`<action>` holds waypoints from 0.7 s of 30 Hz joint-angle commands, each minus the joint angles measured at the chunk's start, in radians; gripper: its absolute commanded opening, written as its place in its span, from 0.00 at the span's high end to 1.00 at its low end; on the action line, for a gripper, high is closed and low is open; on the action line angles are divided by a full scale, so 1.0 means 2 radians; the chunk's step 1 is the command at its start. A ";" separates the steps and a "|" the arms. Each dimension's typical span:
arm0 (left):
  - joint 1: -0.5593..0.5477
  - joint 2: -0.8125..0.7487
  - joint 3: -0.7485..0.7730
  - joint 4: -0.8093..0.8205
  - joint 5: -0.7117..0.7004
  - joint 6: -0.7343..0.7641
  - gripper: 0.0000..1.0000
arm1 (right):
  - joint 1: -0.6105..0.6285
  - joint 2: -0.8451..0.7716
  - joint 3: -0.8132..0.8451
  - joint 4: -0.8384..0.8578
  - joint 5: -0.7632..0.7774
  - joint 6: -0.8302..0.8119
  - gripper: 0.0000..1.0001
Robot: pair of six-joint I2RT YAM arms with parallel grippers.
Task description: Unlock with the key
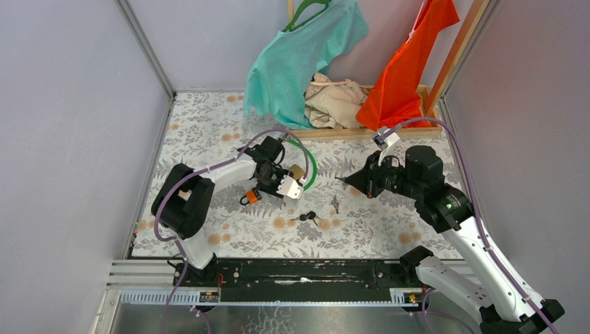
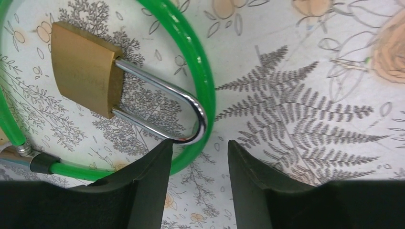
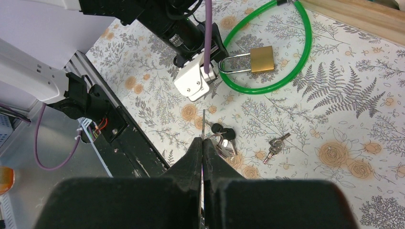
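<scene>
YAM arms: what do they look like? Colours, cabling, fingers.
The left arm and right arm have white links with black joint housings. A purple cable loops along each. The left gripper and right gripper have matte black, wedge-shaped fingers. A white camera block sits on the left wrist.

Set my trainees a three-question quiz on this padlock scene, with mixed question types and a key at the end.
1. True or false: the brass padlock lies outside the green cable loop.
2. The right gripper is: A open, B shut, C hidden.
3. Which gripper sits at the padlock's shackle?
Key: 1 false; 2 B; 3 the left gripper.
</scene>
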 commanded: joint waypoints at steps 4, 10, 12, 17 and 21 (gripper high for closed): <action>-0.012 -0.064 -0.038 0.016 -0.006 0.004 0.40 | -0.002 0.001 0.022 0.023 -0.004 0.005 1.00; -0.026 -0.059 -0.018 0.016 0.000 -0.017 0.38 | -0.002 -0.001 0.024 0.021 -0.004 0.005 1.00; -0.032 -0.051 -0.011 0.014 0.003 -0.020 0.38 | -0.002 -0.002 0.024 0.019 -0.002 0.005 1.00; -0.050 -0.033 -0.011 0.002 -0.002 -0.015 0.43 | -0.002 0.000 0.019 0.022 0.001 0.007 1.00; -0.061 -0.023 -0.015 0.005 -0.008 -0.025 0.48 | -0.002 0.002 0.021 0.022 0.002 0.009 1.00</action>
